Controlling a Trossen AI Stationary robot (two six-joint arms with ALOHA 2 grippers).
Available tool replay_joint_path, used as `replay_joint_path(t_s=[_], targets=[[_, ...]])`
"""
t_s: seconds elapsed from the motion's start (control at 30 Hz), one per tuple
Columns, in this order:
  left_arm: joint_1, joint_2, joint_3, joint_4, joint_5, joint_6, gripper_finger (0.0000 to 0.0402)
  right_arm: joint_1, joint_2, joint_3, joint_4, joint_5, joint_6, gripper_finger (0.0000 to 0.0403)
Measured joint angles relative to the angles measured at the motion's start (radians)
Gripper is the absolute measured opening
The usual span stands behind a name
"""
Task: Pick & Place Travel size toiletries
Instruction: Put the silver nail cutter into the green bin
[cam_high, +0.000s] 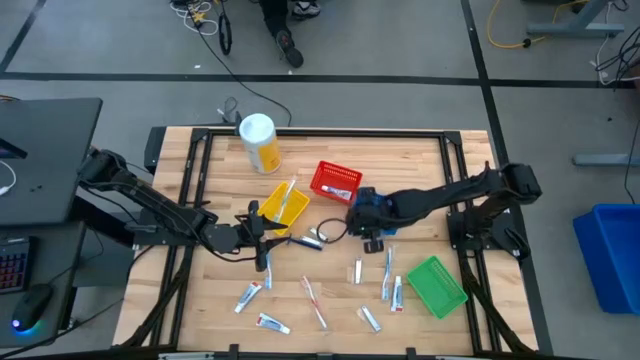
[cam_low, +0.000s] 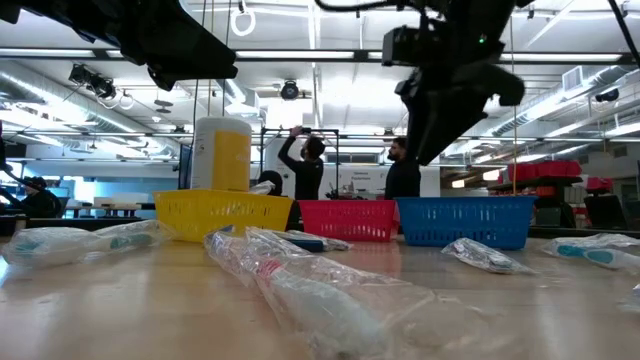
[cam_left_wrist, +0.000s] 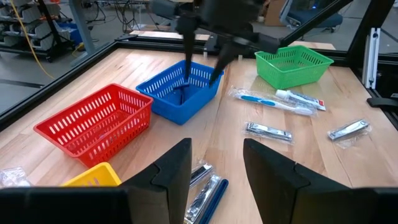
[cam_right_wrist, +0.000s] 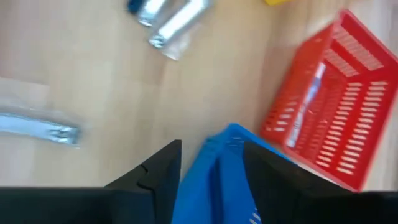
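Toiletries (cam_high: 318, 300) scattered loose across near half of worktop (cam_high: 420, 160), high view; a few already in yellow basket (cam_high: 281, 205) and red basket (cam_high: 335, 181). Right claw (cam_high: 372, 238) poised over blue basket (cam_high: 365, 200), largely hiding it. Left claw (cam_high: 262, 240) raised beside yellow basket, near metal pieces (cam_high: 312, 241). Risk: arms close together mid-worktop, collision likely if both advance.

Low view: wrapped toothbrush (cam_low: 300, 280) in crinkled film at front; slippery, prone to slide out of a pinch. Canister (cam_low: 222, 152) upright behind yellow basket, liable to topple if bumped.

Left wrist view: left claw (cam_left_wrist: 216, 163) fingers apart, empty, directly above metal pieces (cam_left_wrist: 205, 186). Flat items, hard to lift; fingertips may scrape worktop.

Right wrist view: right claw (cam_right_wrist: 210, 167) fingers apart, straddling blue basket's wall (cam_right_wrist: 214, 177). Closing or descending here could catch the wall and drag or tip basket into red basket (cam_right_wrist: 329, 106).
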Motion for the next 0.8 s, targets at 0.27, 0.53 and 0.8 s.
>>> replay_joint_path(t_s=[0.27,0.53,0.8], targets=[[0.000,0.000,0.000,0.000,0.000,0.000,0.0155,0.092,0.000,0.000,0.041,-0.134,0.075,0.0224],[0.000,0.000,0.000,0.000,0.000,-0.026,0.0155,0.161,0.002,-0.001,0.140,-0.302,0.030,0.0234],[0.000,0.000,-0.001,0.010,0.000,-0.041,0.0155,0.206,0.033,-0.085,0.276,-0.363,-0.099,0.0218]])
